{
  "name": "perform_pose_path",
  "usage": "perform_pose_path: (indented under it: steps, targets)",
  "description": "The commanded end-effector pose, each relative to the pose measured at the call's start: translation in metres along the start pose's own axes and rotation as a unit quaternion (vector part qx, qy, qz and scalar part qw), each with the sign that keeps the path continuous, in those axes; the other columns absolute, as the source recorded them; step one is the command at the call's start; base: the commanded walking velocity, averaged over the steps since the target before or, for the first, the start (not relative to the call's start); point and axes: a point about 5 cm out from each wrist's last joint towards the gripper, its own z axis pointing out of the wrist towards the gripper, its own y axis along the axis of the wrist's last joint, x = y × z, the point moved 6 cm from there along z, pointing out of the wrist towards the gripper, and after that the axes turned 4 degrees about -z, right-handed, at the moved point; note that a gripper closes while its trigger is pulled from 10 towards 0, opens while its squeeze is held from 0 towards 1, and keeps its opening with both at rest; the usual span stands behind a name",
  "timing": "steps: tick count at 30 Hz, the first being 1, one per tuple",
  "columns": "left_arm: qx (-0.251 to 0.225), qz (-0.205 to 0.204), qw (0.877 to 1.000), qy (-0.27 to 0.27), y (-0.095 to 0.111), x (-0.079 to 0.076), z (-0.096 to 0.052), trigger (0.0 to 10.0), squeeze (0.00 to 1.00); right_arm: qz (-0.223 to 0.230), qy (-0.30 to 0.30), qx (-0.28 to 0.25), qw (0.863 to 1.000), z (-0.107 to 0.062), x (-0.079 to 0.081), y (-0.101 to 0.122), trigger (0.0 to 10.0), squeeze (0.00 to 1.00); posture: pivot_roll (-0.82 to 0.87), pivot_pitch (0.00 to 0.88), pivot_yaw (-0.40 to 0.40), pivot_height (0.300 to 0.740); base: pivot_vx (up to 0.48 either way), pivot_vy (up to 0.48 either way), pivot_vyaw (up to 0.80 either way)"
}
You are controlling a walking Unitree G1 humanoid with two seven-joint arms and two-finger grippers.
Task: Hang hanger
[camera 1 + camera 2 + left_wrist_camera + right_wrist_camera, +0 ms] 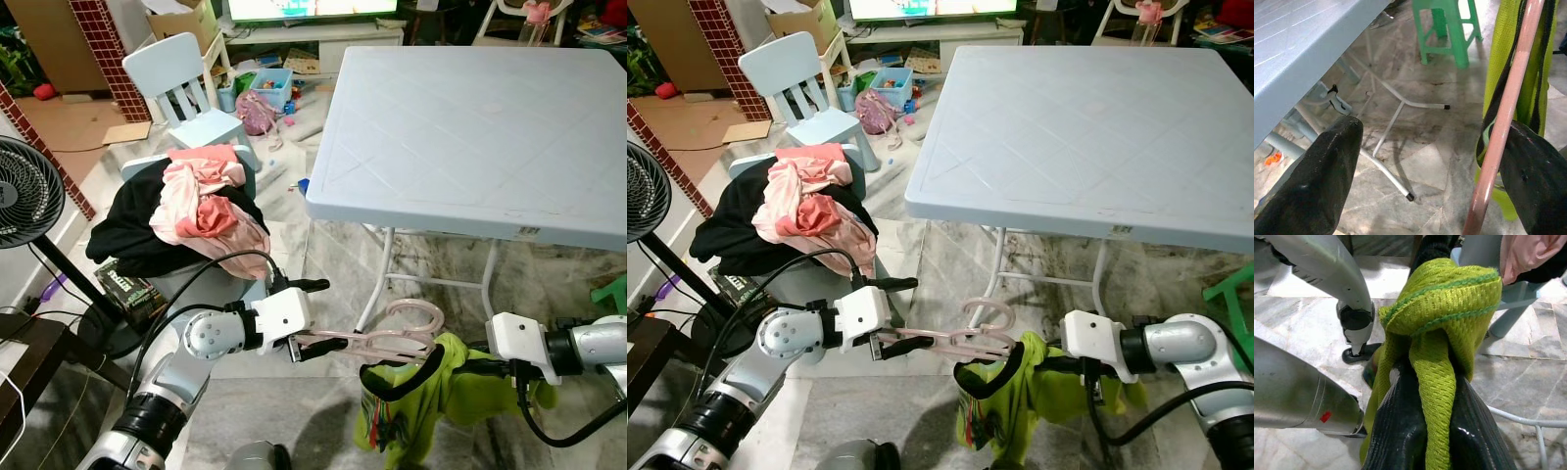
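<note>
A pink hanger [377, 342] is held out low over the marble floor [323, 264], just in front of the near edge of the pale blue counter [470, 117]. The left hand [312, 315] is seen at the hanger's left end. In the left wrist view its two black fingers [1327, 181] are spread fairly wide, with the pink bar running right against one of them, so whether the bar is actually gripped or just resting there can't be told. The hook end curls up near the counter's white legs [377, 284].

A lime-green mesh garment [431, 397] with black trim is draped over the hanger's right end and hangs down; its lower part is cut off by the frame edge. The right hand [1432, 396] is clamped tight on a bunched fold of that garment, and the fingertips are mostly buried in fabric.

Far left, a pile of clothes [191, 215], pink over black, is heaped on something that's mostly hidden underneath. A light blue child's chair [186, 83] sits beyond it, and a black fan [24, 196] is partly cut off at the left edge.
</note>
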Motion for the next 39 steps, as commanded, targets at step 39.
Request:
perform_pose_path:
  steps: [39]
  targets:
    - [0.039, -0.078, 0.988, -0.129, -0.011, -0.02, 0.014, 0.0, 0.0, -0.055, 0.0, -0.013, 0.998, 0.009, -0.012, 0.018, 10.0, 0.0, -0.09, 0.0, 0.086, 0.74, 0.0, 0.0, 0.0]
